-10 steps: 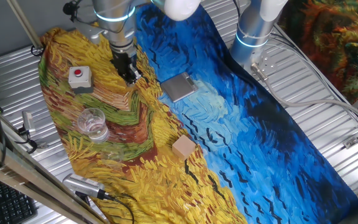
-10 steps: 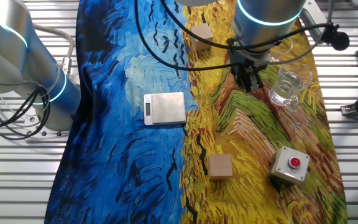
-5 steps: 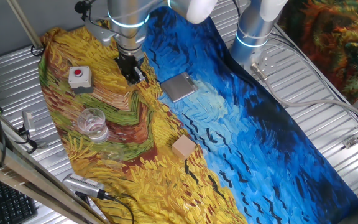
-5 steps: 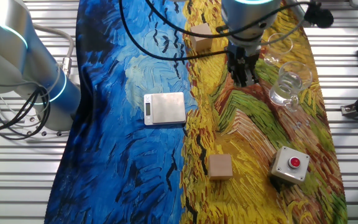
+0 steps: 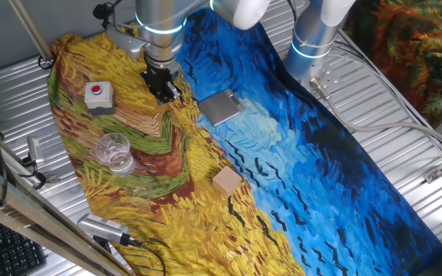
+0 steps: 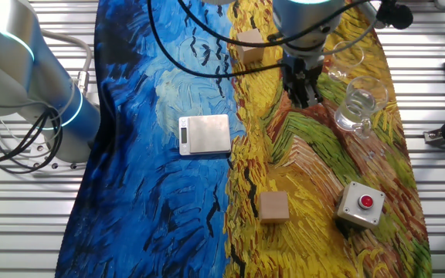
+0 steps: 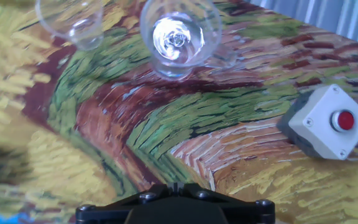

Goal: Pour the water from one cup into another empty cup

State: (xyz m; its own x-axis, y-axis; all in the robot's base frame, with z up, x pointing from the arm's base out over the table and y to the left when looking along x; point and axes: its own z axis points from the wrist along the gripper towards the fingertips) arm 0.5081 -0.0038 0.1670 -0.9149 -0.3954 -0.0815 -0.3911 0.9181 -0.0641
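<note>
**Cups stand apart from the arm**

One fixed view: a clear cup (image 5: 116,152) stands on the painted cloth (image 5: 298,169), below the red-button box (image 5: 98,96); the fingers (image 5: 163,93) hang well apart from it.

Other fixed view: the second cup (image 6: 347,56) stands just behind the first.

Hand view: both cups upright; I cannot tell how the fingers stand.

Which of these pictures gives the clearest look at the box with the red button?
The hand view: the button box is close and sharp, red button plain. Both fixed views show it whole but small, on the yellow cloth.
</note>
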